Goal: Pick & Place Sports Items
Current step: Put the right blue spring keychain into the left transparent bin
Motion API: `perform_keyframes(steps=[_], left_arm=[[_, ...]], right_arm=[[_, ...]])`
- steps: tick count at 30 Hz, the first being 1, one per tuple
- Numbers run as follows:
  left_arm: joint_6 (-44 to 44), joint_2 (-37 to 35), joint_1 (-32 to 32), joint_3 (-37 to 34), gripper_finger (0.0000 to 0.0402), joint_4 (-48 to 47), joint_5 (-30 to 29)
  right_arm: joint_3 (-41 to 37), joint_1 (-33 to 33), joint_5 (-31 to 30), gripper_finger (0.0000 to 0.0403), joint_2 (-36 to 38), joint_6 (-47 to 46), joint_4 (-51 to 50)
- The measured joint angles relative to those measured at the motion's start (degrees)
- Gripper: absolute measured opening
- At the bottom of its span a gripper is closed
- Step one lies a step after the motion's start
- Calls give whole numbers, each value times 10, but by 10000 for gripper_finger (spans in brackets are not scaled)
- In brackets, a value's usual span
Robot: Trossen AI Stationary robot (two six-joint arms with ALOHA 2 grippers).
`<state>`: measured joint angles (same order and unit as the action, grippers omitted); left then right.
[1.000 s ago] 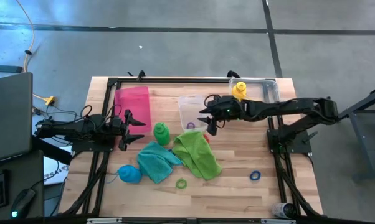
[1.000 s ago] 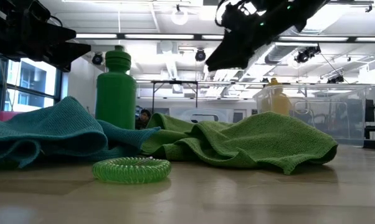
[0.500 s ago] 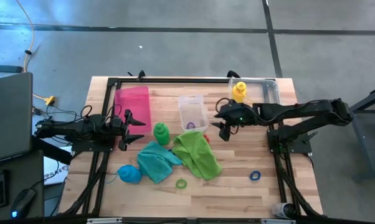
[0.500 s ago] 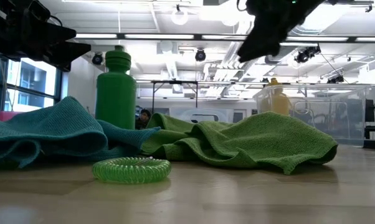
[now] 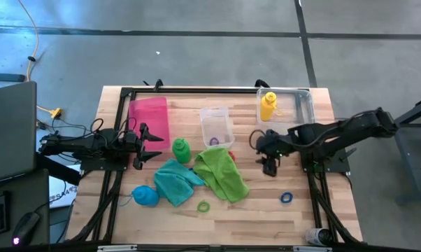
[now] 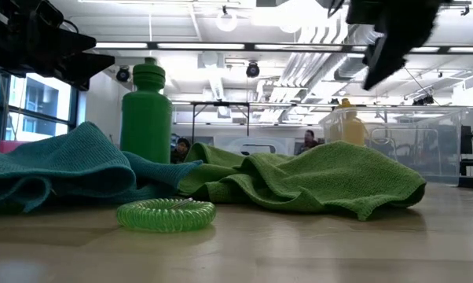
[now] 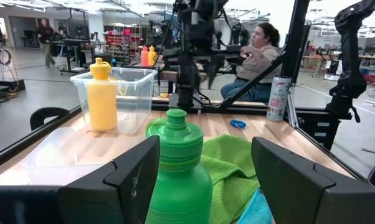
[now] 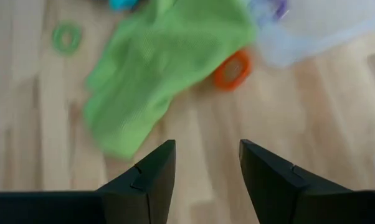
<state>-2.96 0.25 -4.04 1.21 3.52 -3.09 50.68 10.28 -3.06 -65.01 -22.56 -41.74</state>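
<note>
My right pincer (image 5: 268,168) hangs over bare counter (image 5: 266,210), fingers apart, nothing between them. My judgement: the nearest loose item is the blue ring (image 5: 287,198), a little nearer the counter's front edge and slightly outward of this pincer. It lies flat, round, so no long axis to line up with. The right arm is clearly the closer one; the left is well apart, across the counter.

The orange ring (image 8: 232,70) sits at the lime green towel's (image 5: 222,172) edge, just beside the small clear box (image 5: 215,124), inboard of my right pincer. The towel lies rumpled, its length running diagonally from the box toward the front edge.

My left pincer (image 5: 151,145) waits at the counter's left, fingers apart and empty, pointing at the green bottle (image 5: 181,148), which stands upright just ahead of it. The teal towel (image 5: 174,181) touches the lime one; the blue bottle (image 5: 145,196) stands upright beside it, near the front left.

Farthest: the yellow bottle (image 5: 268,106) already stands upright in the large clear box (image 5: 305,103) at the back right. The pink tray (image 5: 149,115) lies flat at the back left.

Count: 3 bottles. 2 towels. 4 rings seen: blue, orange, green ring (image 5: 203,206) in front of the towels, and a purple ring (image 5: 214,141) inside the small box. 2 clear boxes. 1 tray.
</note>
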Motion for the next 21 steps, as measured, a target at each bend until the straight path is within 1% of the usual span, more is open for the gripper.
perform_keyframes(steps=[5,10,13,17,21], left_arm=[[0,0,0,0,249,0,0],[0,0,0,0,249,0,0],[0,0,0,0,249,0,0],[0,0,0,0,249,0,0],[0,0,0,0,249,0,0]], right_arm=[[0,43,53,169,4,4,-47],[0,99,56,169,4,44,-74],[-1,124,68,169,3,78,-79],[-1,151,79,169,3,137,-103],[-1,172,89,169,3,169,-146]])
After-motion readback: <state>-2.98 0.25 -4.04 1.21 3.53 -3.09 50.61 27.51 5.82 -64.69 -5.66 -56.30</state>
